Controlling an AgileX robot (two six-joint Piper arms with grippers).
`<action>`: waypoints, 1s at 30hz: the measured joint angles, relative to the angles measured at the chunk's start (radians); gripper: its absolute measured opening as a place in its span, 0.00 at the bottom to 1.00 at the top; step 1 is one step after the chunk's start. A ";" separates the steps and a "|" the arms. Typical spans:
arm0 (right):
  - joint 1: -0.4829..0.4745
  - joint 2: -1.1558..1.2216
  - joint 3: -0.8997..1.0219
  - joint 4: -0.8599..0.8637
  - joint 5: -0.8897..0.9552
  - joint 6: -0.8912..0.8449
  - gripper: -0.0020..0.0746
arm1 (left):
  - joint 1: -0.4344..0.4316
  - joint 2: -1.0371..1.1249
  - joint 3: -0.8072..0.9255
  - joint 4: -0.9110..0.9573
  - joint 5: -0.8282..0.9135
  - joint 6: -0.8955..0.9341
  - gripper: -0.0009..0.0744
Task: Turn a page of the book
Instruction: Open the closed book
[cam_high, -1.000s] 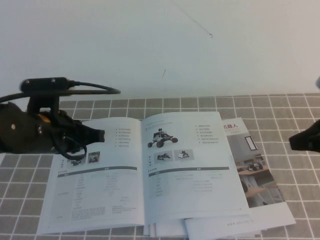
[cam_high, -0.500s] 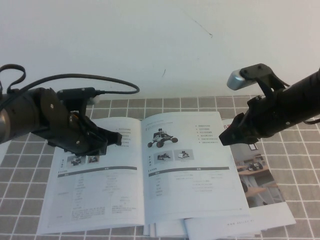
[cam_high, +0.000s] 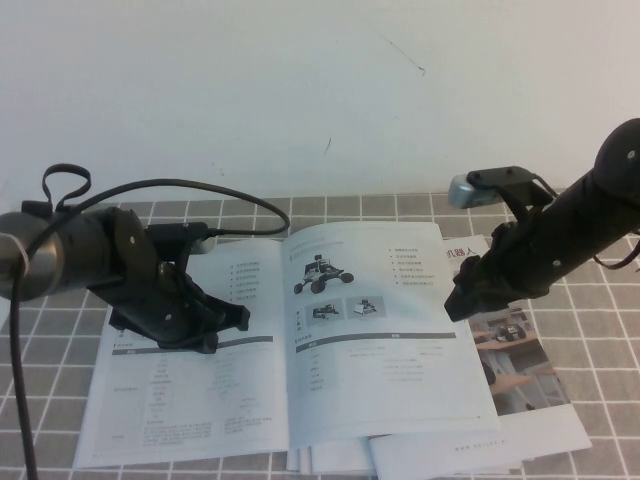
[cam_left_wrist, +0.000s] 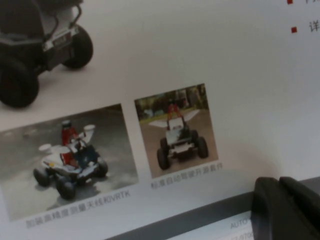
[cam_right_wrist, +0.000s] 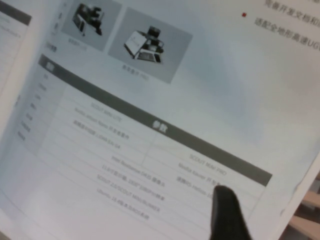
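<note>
Left gripper moved from the book's left edge to low over the left-hand leaf, near the grey table bar. Right gripper swung in from off the table's right edge to the page's right edge

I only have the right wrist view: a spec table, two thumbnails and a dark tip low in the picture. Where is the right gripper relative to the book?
Observer: In the high view, the right gripper is at the outer right edge of the page, roughly level with the thumbnails.
Operator: Is that page lifted yet?
Observer: No. It lies flat on the open book.
Operator: Where is the left arm?
Observer: The left gripper is low over the book's left-hand page, near that page's dark table bar. I cannot tell whether it touches the paper.
</note>
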 joint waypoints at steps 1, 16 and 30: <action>0.000 0.009 0.000 -0.002 0.001 0.002 0.52 | 0.000 0.000 -0.002 0.000 0.000 0.000 0.01; 0.000 0.095 -0.003 0.002 0.001 0.008 0.54 | 0.000 0.002 -0.004 0.000 0.000 0.000 0.01; 0.000 0.133 -0.004 0.153 -0.006 -0.045 0.54 | 0.000 0.002 -0.006 0.000 0.002 0.000 0.01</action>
